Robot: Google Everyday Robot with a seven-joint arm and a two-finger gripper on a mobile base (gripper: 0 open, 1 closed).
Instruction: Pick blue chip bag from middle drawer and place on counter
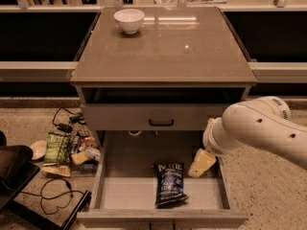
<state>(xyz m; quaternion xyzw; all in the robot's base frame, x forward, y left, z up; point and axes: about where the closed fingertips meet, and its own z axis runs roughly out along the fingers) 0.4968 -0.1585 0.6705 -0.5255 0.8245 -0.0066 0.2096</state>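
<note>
The blue chip bag [170, 184] lies flat on the pale floor of the open middle drawer [127, 181], right of centre and near its front. My gripper [201, 163] hangs from the white arm [259, 126] that comes in from the right. It is inside the drawer's right part, just right of the bag's top and slightly above it, apart from the bag. The counter [163, 51] is the glossy grey-brown top of the cabinet, above and behind.
A white bowl [128, 19] stands at the counter's back left. A shut grey drawer front with a black handle [160, 122] sits above the open drawer. A green bag [56, 147], packets and cables lie on the floor to the left.
</note>
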